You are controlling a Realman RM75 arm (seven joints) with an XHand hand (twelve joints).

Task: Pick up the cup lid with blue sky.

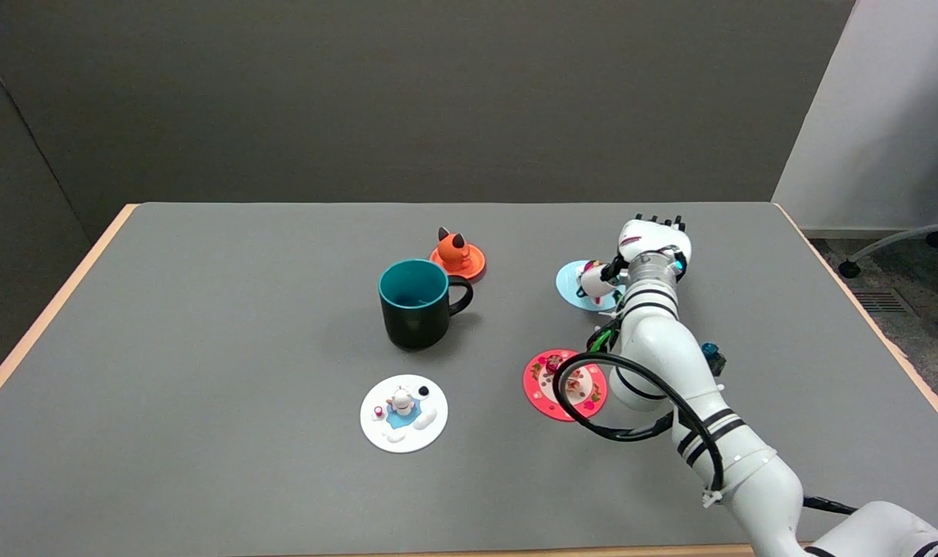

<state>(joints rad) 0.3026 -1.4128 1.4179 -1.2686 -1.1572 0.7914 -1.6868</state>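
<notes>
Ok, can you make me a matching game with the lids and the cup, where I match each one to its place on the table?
Things:
1. orange lid
2. white lid
3. pink lid
4. light blue lid

Places:
A. right by the robot's right hand
B. just behind the dark mug
C. partly under the black cable
D. nearest the front edge, in front of the mug

Pairs: 1-B, 2-D, 3-C, 4-A

No text, label, brand, number or sign can be read anywhere in view.
</notes>
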